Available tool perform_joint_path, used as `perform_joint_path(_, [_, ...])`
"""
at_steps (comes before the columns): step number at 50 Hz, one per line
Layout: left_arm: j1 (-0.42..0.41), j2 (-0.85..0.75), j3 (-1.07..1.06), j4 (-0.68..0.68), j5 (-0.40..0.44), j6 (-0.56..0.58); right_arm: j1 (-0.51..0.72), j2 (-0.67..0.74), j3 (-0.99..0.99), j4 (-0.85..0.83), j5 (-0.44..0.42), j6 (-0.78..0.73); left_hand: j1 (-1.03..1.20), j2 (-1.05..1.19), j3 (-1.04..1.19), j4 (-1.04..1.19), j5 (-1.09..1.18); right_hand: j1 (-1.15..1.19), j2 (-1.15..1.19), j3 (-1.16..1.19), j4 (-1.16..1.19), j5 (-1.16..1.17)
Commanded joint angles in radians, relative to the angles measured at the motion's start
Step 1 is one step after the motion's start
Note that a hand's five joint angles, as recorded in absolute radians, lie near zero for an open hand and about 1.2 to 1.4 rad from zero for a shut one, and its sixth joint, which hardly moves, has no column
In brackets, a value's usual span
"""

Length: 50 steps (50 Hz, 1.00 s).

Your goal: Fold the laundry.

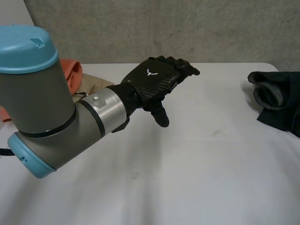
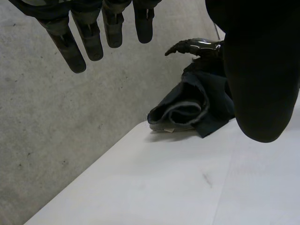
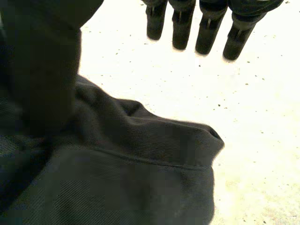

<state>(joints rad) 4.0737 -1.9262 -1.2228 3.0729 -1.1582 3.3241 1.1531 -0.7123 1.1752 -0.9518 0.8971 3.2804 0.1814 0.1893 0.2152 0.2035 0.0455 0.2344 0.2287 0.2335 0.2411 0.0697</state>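
Empty left hand (image 1: 154, 82) hovers centre, fingers loosely spread. At three o'clock, dark garment (image 1: 276, 101) lies bunched; right hand (image 3: 208, 33) over it, fingers straight. Best pinch a hem.

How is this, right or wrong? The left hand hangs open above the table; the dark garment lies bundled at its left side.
One thing is wrong: the head view shows the dark garment bundled at the table's right side. The left hand does hang open above the table.
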Motion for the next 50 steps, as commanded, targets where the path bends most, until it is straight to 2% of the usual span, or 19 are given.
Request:
perform_joint_path(1, [-0.003,0.01,-0.006,0.0,0.0,0.0,-0.019,-0.027,-0.014,0.091,-0.024,-0.068,0.032,0.024,-0.002,0.01,-0.007,-0.06,-0.054,-0.059,-0.067,-0.07])
perform_joint_path(6, [-0.003,0.012,-0.014,0.001,0.003,0.0,-0.065,-0.03,-0.037,0.189,-0.142,-0.175,0.029,0.021,-0.005,0.007,-0.009,-0.06,-0.054,-0.059,-0.067,-0.07])
perform_joint_path(10, [-0.001,0.012,-0.014,0.001,0.003,0.0,-0.081,-0.018,-0.054,0.244,-0.19,-0.252,0.029,0.021,-0.005,0.007,-0.01,-0.06,-0.054,-0.059,-0.067,-0.07])
perform_joint_path(21, [-0.001,0.01,-0.026,0.003,0.005,0.0,-0.092,-0.042,-0.045,0.275,-0.236,-0.432,0.029,0.021,-0.005,0.007,-0.01,-0.06,-0.054,-0.059,-0.067,-0.07])
perform_joint_path(30, [0.002,0.009,-0.029,0.003,0.006,0.0,-0.136,-0.104,-0.035,0.283,-0.415,-0.521,0.029,0.021,-0.005,0.007,-0.01,-0.06,-0.054,-0.059,-0.067,-0.07])
perform_joint_path(40, [0.001,0.006,-0.038,0.004,0.009,0.0,-0.188,-0.115,-0.032,0.281,-0.481,-0.544,0.029,0.021,-0.005,0.007,-0.01,-0.06,-0.054,-0.059,-0.067,-0.07])
perform_joint_path(50, [0.007,0.003,-0.046,0.006,0.009,0.0,-0.152,-0.046,0.037,0.283,-0.483,-0.703,0.029,0.021,-0.005,0.007,-0.01,-0.06,-0.054,-0.059,-0.067,-0.07])
